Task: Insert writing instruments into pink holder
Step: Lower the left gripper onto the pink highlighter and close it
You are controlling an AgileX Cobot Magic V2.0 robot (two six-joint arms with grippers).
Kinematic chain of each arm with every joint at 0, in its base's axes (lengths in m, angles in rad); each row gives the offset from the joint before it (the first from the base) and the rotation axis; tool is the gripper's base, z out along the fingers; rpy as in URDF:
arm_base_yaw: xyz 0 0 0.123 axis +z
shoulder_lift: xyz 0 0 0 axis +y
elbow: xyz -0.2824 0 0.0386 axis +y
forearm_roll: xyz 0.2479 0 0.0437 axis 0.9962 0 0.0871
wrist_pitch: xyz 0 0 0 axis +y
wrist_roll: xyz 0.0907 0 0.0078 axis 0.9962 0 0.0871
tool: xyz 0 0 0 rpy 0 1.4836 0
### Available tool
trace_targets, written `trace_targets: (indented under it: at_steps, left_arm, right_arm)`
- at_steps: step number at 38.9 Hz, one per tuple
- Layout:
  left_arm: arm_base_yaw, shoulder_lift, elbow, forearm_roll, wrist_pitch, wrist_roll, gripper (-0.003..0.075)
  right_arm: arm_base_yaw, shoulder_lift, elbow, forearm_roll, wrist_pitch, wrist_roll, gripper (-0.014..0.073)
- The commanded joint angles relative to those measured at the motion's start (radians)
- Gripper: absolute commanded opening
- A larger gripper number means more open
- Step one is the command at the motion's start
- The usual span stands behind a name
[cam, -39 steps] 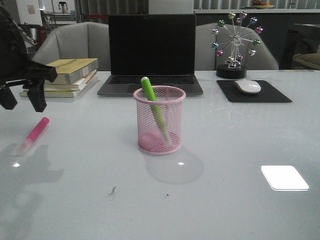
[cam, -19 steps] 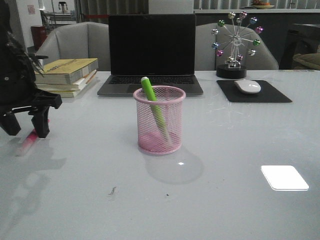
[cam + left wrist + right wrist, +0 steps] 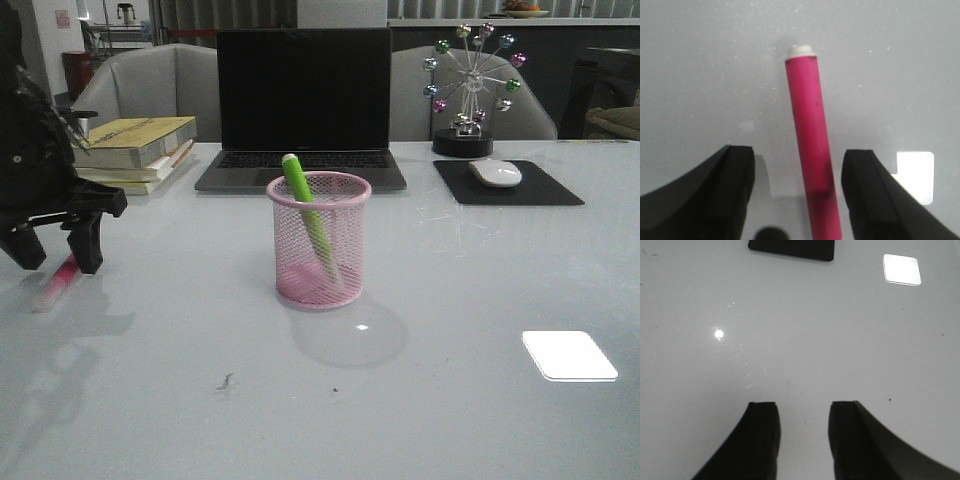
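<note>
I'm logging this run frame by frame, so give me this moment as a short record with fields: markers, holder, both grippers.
green marker: standing tilted inside the pink holder, top above the rim
pink marker: lying flat on the table, between the left gripper's fingers, not gripped
pink holder: upright, mid-table, in front of the laptop
left gripper: open, straddling the pink marker
right gripper: open, over bare table, holding nothing
done: one of two markers in

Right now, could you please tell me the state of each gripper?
Left gripper: open, straddling the pink highlighter on the table.
Right gripper: open, empty.
</note>
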Motion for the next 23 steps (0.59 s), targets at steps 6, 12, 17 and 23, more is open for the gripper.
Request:
trace_targets:
  at_steps: [6,12,17,23]
  left_arm:
    - [-0.006,-0.055,-0.030,-0.007,-0.033,-0.009,0.0388]
    - [-0.006,-0.055,-0.030,-0.007,-0.029,-0.009,0.0386]
    - [-0.006,-0.055,-0.030,-0.007,-0.025,-0.009,0.0386]
    - [-0.006,-0.055,-0.030,-0.007,-0.019,-0.009,0.0386]
  right_arm:
    - [-0.006,-0.007,-0.025,-0.006,-0.064,-0.005,0.0370]
    - [-0.006,-0.007,-0.025,-0.006,-0.064,-0.005,0.0370]
    - [-0.006,-0.007,-0.025,-0.006,-0.064,-0.005,0.0370]
    - [-0.006,-0.007,-0.025,-0.006,-0.064,-0.005,0.0370]
